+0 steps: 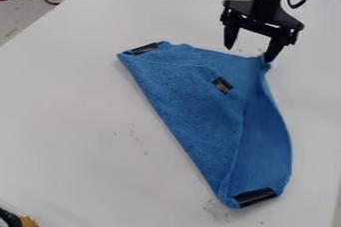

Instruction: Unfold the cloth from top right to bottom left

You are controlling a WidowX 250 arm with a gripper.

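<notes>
From where I stand, the blue cloth [190, 101] lies slantwise across the middle and right of the frame, a long, lopsided shape with a straight left edge and a bowed right one. Its folded layer looks nubby, like towelling; the part to the right looks just as nubby. Shiny black strips mark its upper-left end [144, 49], its bottom end [255, 197] and a spot [222, 85] above its middle. At upper right hangs the angular black gripper [249, 53], its fingers spread wide, one tip at the cloth's puckered upper-right corner. The white table [67, 126] is flat, with faint dark scuffs.
</notes>
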